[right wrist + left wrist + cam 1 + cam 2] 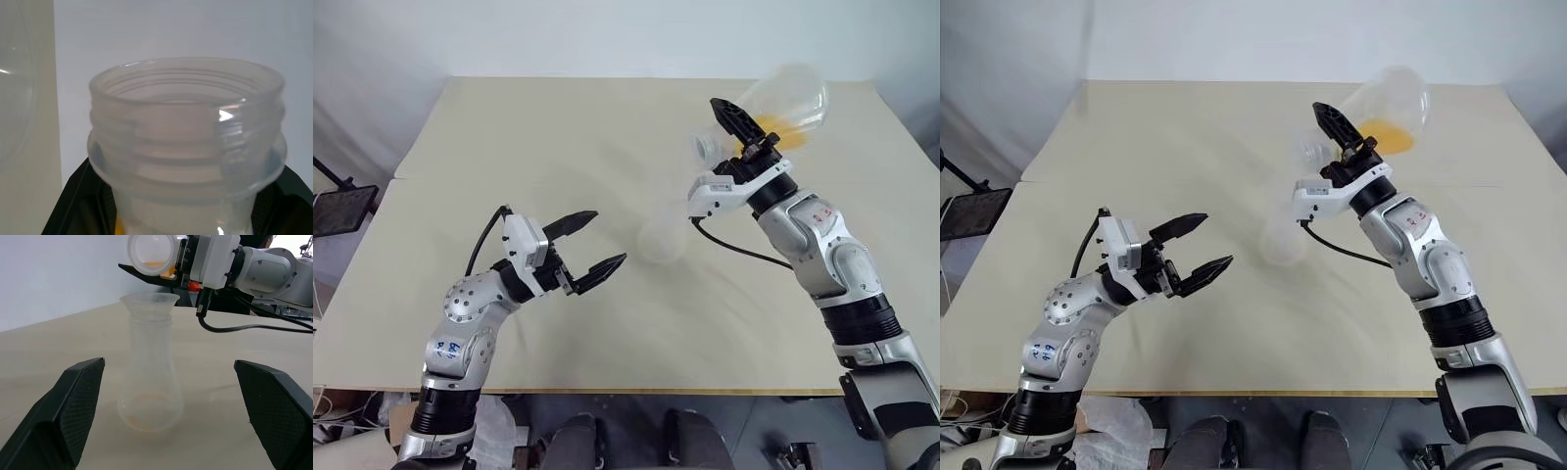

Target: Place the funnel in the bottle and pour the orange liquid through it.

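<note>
Bottle: upright near mid-table, clear, wide base, narrow neck; faint orange film on its bottom
Funnel: seated in the bottle's neck, cone flaring above the rim
Flask: second clear vessel with a wide threaded mouth, clamped at the neck, tipped to near level above the table, mouth toward the bottle and higher than the funnel
Orange liquid: small pool lying along the flask's low side, close to the fingers; a little also seen through the mouth in the left wrist view
Right gripper: closed tight on the flask's neck, black fingers on either side, raised over the far right part of the table
Left gripper: spread wide, holding nothing, hanging just left of the bottle, fingers aimed at it
Gap: bottle stands apart from both left fingers, between them in the left wrist view
Table: pale beige top, a seam running across it at the left
Cable: black, looping under the right wrist above the table
In the way: right wrist view blocked by the flask's threaded mouth
Left edge: dark mesh object beside the table
</note>
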